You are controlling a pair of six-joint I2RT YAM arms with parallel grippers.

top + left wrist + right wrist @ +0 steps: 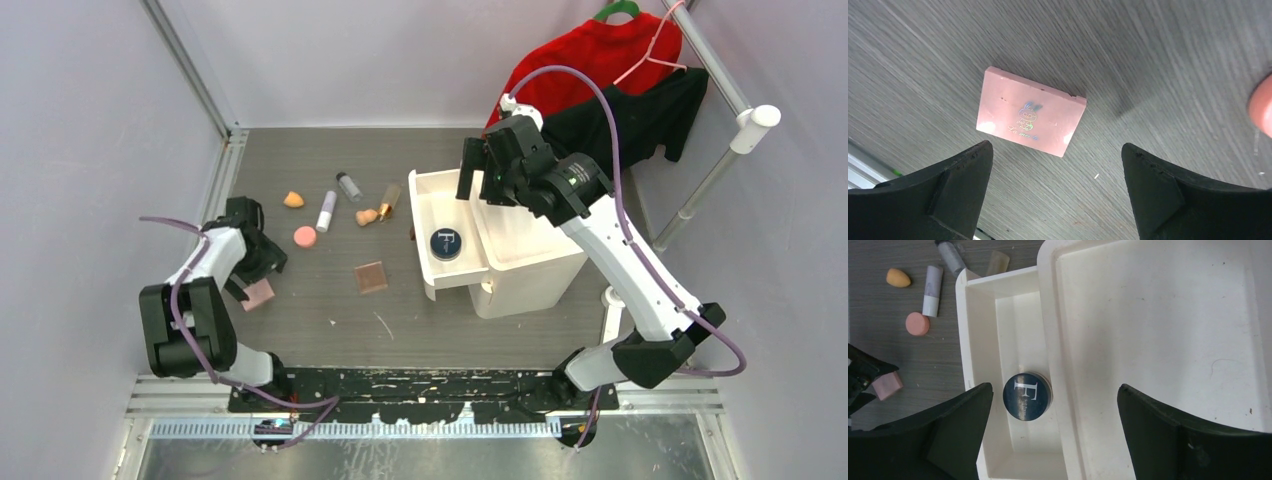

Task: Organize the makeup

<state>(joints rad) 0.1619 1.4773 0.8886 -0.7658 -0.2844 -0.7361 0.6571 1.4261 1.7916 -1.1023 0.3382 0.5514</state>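
My left gripper (255,272) (1055,155) hangs open just above the table, with a pink square palette (258,294) (1030,117) lying just ahead of its fingertips, untouched. My right gripper (478,175) (1055,395) is open and empty above the white organizer (530,262). In the organizer's pulled-out drawer (964,330) lies the round navy compact (446,243) (1027,396). On the table lie an orange sponge (293,199), a white tube (326,211), a clear vial (349,186), a gold-brown bottle (388,200), a pink sponge (305,237) and a brown palette (371,277).
A second orange sponge (367,216) sits beside the bottle. Red and black clothes (610,80) hang on a rack at the back right. Walls close in on the left and back of the table. The organizer's top tray (1158,340) holds nothing.
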